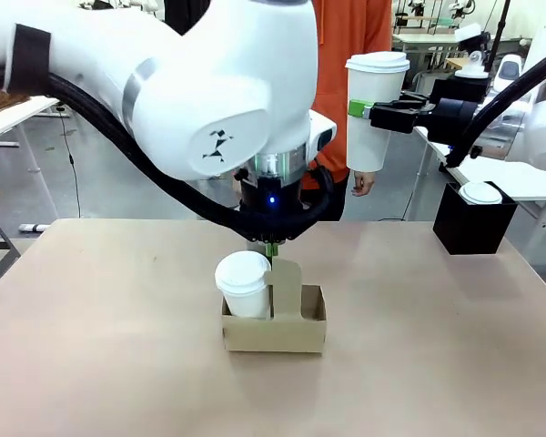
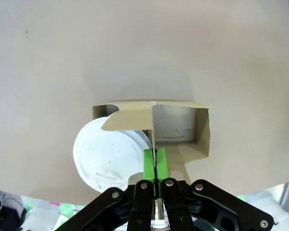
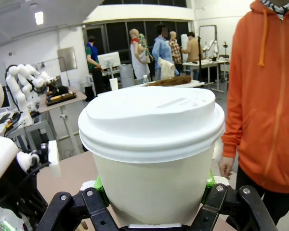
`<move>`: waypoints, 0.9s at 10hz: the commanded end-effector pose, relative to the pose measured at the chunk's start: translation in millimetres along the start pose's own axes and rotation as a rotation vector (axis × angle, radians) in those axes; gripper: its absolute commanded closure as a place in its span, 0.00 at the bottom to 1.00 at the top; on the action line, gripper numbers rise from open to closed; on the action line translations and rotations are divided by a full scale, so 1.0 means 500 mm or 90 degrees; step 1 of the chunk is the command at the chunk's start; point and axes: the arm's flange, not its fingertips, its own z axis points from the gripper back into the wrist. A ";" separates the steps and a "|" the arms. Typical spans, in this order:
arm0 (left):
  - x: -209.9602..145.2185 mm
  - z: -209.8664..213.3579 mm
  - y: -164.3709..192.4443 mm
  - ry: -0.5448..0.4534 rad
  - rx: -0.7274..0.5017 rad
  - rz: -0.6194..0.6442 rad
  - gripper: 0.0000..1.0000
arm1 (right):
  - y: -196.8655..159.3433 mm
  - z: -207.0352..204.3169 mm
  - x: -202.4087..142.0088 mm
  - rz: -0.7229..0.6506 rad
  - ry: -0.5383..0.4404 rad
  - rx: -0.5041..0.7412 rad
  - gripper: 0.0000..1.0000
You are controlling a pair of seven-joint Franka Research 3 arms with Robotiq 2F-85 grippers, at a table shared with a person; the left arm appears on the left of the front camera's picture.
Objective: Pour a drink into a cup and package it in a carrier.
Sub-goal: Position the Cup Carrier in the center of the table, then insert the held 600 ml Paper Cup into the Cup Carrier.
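Our left gripper (image 2: 155, 166) pinches the handle of the brown cardboard carrier (image 1: 296, 330), likely steadying it, while our right gripper (image 1: 368, 110) clamps the tall white paper cup (image 1: 376, 77) aloft.

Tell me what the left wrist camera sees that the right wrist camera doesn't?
Left wrist view: the left gripper pinching the handle of the carrier, a lidded cup in one slot, the other slot empty. Right wrist view: the right gripper clamped around a second cup, a person in an orange hoodie behind. Both: a white lidded cup and black, green-padded fingers.
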 end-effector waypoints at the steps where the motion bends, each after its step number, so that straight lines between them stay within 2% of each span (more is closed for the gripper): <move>1: -0.006 -0.020 -0.007 -0.013 0.006 -0.003 0.98 | 0.003 -0.004 0.009 0.004 -0.005 0.000 0.20; 2: -0.010 -0.021 -0.008 -0.003 0.011 -0.025 0.98 | 0.003 -0.004 0.009 0.004 -0.005 0.000 0.20; 3: -0.002 -0.011 -0.003 0.003 0.002 -0.005 0.98 | 0.003 -0.004 0.009 0.004 -0.005 0.000 0.20; 8: -0.002 -0.011 -0.003 0.003 0.002 -0.005 0.98 | 0.003 -0.004 0.009 0.004 -0.005 0.000 0.20; 9: 0.001 -0.008 -0.007 0.001 0.000 -0.009 0.40 | 0.003 -0.004 0.009 0.004 -0.005 0.000 0.20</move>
